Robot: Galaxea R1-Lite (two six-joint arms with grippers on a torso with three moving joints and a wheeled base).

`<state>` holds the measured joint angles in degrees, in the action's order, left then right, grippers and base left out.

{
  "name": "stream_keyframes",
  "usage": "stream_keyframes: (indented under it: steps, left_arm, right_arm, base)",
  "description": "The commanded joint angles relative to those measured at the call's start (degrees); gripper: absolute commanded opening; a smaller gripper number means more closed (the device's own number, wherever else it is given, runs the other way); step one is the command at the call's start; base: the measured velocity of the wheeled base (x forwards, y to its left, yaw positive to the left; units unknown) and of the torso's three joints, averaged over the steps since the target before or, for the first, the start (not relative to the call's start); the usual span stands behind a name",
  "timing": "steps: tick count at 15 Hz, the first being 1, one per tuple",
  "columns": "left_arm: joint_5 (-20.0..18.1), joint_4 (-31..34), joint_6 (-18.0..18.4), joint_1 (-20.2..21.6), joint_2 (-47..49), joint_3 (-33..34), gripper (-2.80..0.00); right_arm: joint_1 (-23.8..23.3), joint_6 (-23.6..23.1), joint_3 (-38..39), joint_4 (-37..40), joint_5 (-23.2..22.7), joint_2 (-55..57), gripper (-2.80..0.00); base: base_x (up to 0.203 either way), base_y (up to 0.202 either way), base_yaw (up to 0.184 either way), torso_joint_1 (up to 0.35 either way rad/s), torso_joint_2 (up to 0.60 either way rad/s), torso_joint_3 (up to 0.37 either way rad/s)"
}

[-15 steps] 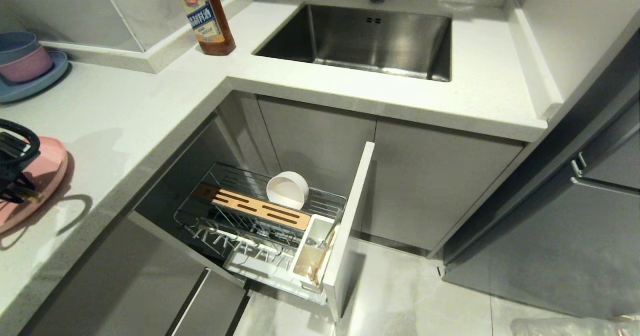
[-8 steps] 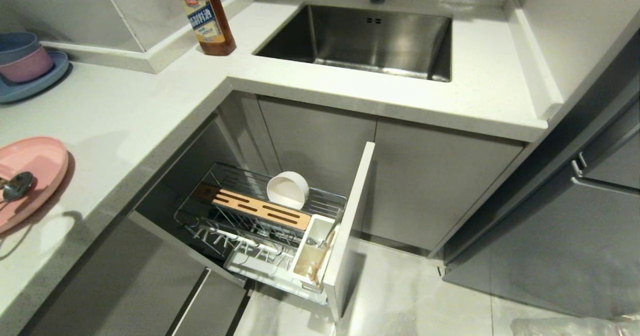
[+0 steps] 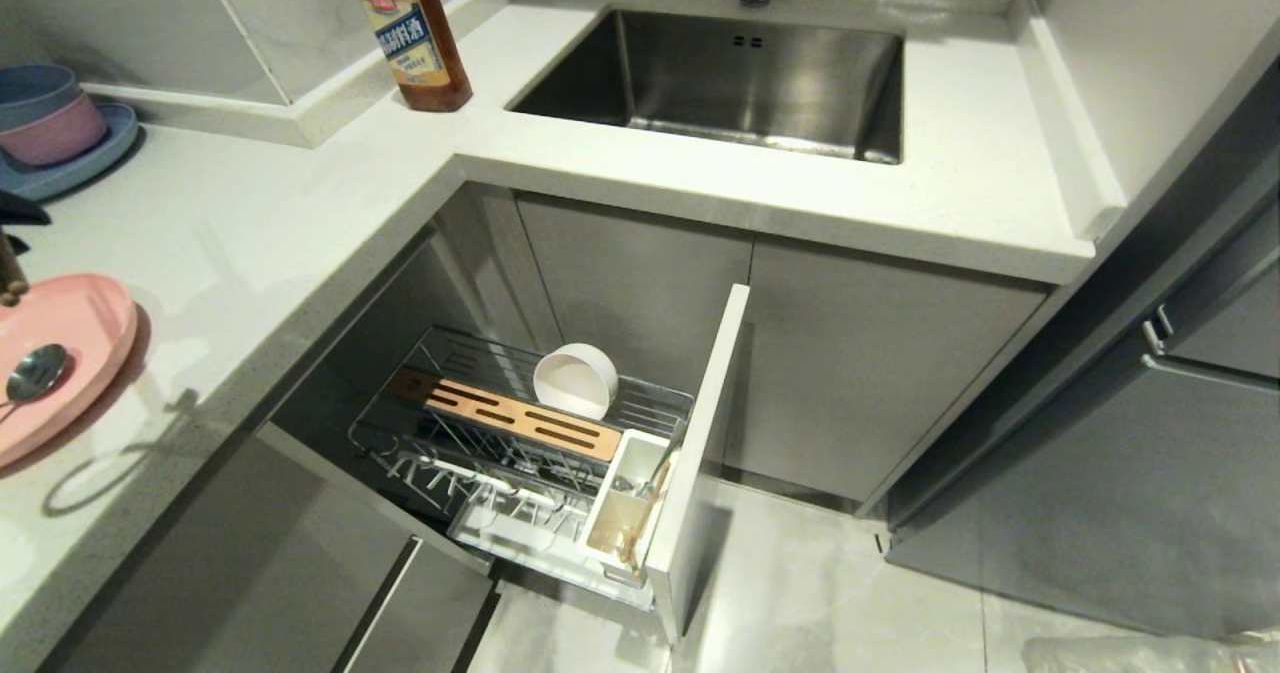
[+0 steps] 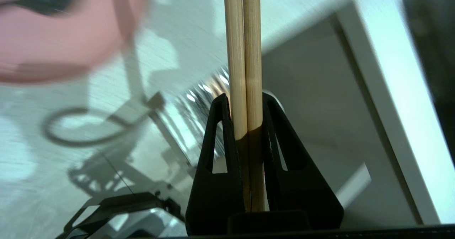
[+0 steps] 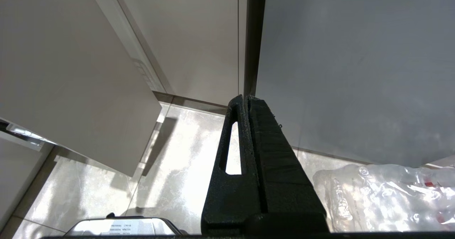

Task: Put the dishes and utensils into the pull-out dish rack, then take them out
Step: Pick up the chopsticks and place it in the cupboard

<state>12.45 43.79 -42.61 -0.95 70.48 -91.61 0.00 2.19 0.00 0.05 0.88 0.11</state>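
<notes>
Entry: left gripper (image 4: 245,125), clamped on the chopsticks (image 4: 244,54), two sticks side by side between the jaws, their long ends running out well beyond the fingertips. In the head view only a dark corner of this arm showed at the counter's left edge, just beside the pink plate (image 3: 70,353).

Entry: right gripper (image 5: 246,104), jaws pressed together on nothing, hanging over the floor beside the cabinet fronts, well apart from the work.

Step in hand, as judged: carrying the chopsticks to the pull-out dish rack (image 3: 520,443), which stood drawn out below the counter and well away from the left gripper. To do it well, the pair would be best kept parallel and the grip steady during travel, since the sticks were held near one end and could pivot. The free ends should go down first into the white utensil cup (image 3: 625,498) at the door end of the rack, clearing the wire rim and wooden block (image 3: 520,418) before release.

Count:
- chopsticks: two, held.
- spoon (image 3: 35,373): one, lying on the pink plate.
- pink plate: one, on the counter, not yet loaded.
- white bowl (image 3: 575,381): one, on its edge in the rack, beyond the wooden block.
- utensil cup: one; contents unclear.
- bottle (image 3: 405,28): one, near the sink (image 3: 720,78).
- small bowls (image 3: 45,113): two, stacked on one blue plate (image 3: 70,168).
</notes>
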Motion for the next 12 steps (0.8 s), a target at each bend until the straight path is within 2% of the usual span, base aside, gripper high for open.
stream_keyframes:
  steps: [1, 4, 6, 7, 9, 10, 11, 12]
  left_arm:
    - [0.06, 0.20, 0.51, -9.37, -4.03, 0.72, -2.80]
    - [0.00, 0.38, 1.89, -27.43, -8.22, 3.99, -2.80]
    - [-0.12, 0.64, 2.04, -38.20, -11.02, 8.74, -2.80]
    - [-0.29, 0.77, 1.69, -42.85, -12.30, 12.35, -2.80]
    - [-1.48, 1.68, -1.76, -50.95, -13.50, 17.40, -2.80]
    - [-4.02, 2.94, -5.63, -54.83, -13.50, 19.00, -2.80]
    - [-9.50, 4.67, -9.35, -56.63, -13.28, 20.15, -2.80]
    - [-14.48, 7.29, -11.09, -56.57, -12.90, 21.42, -2.80]
  right_arm:
    - [0.00, 0.00, 0.18, -0.04, 0.00, -0.02, -2.80]
    - [0.00, 0.00, 0.10, -0.05, 0.00, -0.02, -2.80]
    - [0.00, 0.00, 0.09, -0.05, 0.00, -0.02, -2.80]
    - [0.00, 0.00, 0.10, -0.05, 0.00, -0.02, -2.80]
    - [0.00, 0.00, 0.18, -0.04, 0.00, -0.02, -2.80]
    - [0.00, 0.00, 0.10, -0.04, 0.00, -0.02, -2.80]
    - [0.00, 0.00, 0.17, -0.05, 0.00, -0.02, -2.80]
    - [0.00, 0.00, 0.10, -0.05, 0.00, -0.02, -2.80]
  base:
    - [0.000, 0.000, 0.000, 0.000, 0.00, 0.000]
    - [0.000, 0.000, 0.000, 0.000, 0.00, 0.000]
    - [0.000, 0.000, 0.000, 0.000, 0.00, 0.000]
    - [0.000, 0.000, 0.000, 0.000, 0.00, 0.000]
    - [0.000, 0.000, 0.000, 0.000, 0.00, 0.000]
    - [0.000, 0.000, 0.000, 0.000, 0.00, 0.000]
    - [0.000, 0.000, 0.000, 0.000, 0.00, 0.000]
    - [0.000, 0.000, 0.000, 0.000, 0.00, 0.000]
